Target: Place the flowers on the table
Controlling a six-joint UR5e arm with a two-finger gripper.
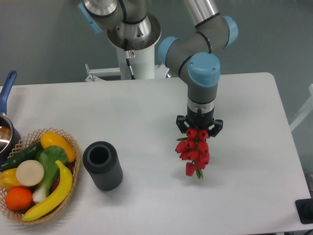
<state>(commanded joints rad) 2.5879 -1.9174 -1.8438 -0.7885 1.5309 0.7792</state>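
The flowers (194,152), a bunch of red tulip heads with short green stems, hang down from my gripper (199,131) over the right half of the white table (146,107). The gripper points straight down and is shut on the upper end of the bunch. The green stem tip shows at the bottom of the bunch, at or just above the tabletop; I cannot tell whether it touches. The fingertips are mostly hidden behind the tulip heads.
A dark ribbed cylinder vase (102,165) stands upright left of the flowers, its mouth open. A wicker basket (68,142) of fruit and vegetables sits at the front left corner. A pot with a blue handle (7,88) is at the left edge.
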